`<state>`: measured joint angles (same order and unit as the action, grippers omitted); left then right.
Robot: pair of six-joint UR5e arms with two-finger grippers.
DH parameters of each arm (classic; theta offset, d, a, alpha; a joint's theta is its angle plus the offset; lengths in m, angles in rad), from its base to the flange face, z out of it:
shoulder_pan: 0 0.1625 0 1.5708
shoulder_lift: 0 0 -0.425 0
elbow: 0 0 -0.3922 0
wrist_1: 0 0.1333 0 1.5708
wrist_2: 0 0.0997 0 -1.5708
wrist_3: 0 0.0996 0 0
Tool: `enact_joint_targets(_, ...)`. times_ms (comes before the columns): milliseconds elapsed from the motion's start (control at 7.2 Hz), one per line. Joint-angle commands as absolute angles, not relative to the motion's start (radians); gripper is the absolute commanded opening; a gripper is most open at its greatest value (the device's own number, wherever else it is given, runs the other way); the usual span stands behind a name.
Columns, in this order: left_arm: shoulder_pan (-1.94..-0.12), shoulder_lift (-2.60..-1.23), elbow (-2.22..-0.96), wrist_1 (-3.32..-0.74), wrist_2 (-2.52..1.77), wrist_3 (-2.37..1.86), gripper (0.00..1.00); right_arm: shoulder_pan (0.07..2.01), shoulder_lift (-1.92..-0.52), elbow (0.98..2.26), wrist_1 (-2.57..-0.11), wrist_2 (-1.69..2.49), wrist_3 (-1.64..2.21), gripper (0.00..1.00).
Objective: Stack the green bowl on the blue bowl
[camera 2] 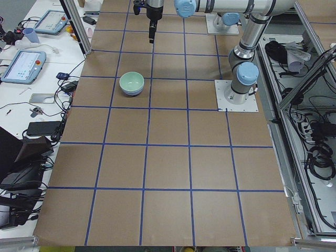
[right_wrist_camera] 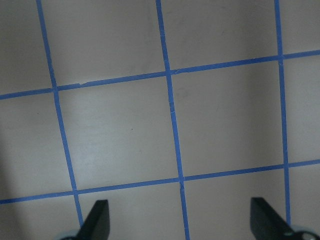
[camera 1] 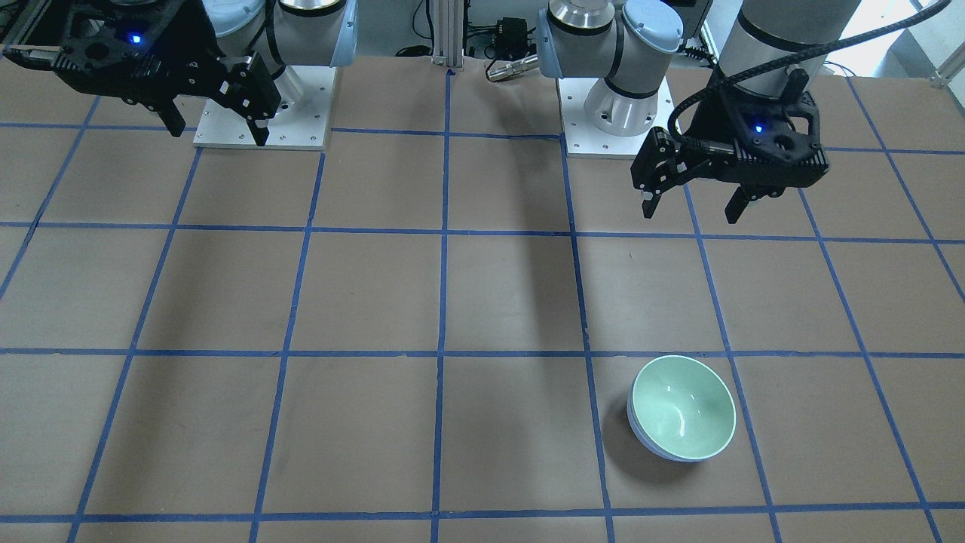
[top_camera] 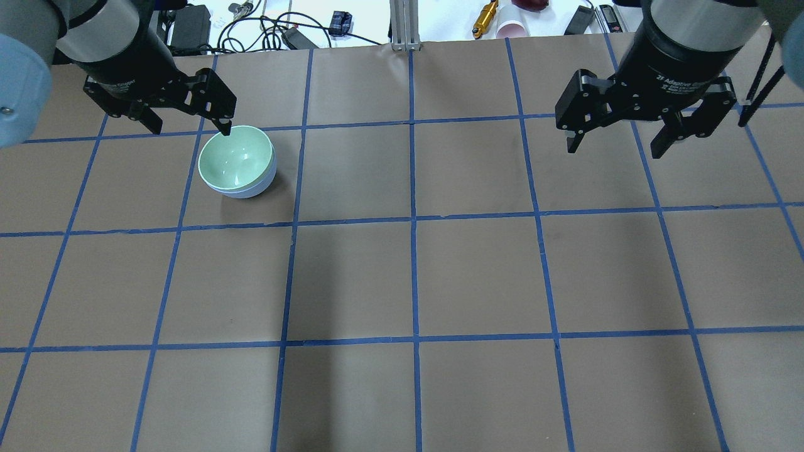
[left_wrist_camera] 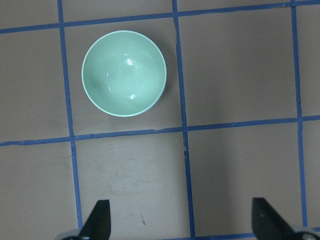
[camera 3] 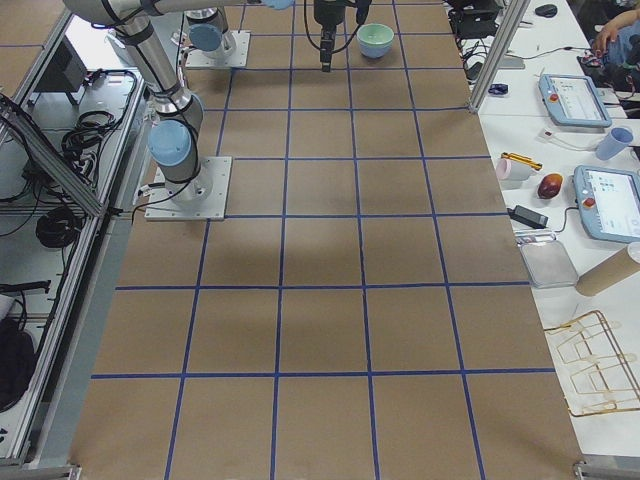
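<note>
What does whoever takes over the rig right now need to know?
Left end effector: open, empty, raised clear of the bowls.
Right end effector: open, empty, over bare table on the far side from the bowls.
Green bowl: upright, nested inside the blue bowl, on the robot's left side of the table; only a strip of the blue bowl's outer wall shows.
Done: the stack looks complete.
Left: nothing obvious; perhaps check that the green bowl sits level.
</note>
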<state>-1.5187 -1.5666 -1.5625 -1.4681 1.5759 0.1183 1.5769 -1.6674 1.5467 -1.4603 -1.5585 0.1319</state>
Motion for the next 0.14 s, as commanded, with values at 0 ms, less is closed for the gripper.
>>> enact_joint_targets(0, -1.519, -1.569, -1.563, -1.468, 1.577, 0.118, 1.00, 1.577, -1.667, 1.546, -1.460, -1.559, 0.132, 1.00)
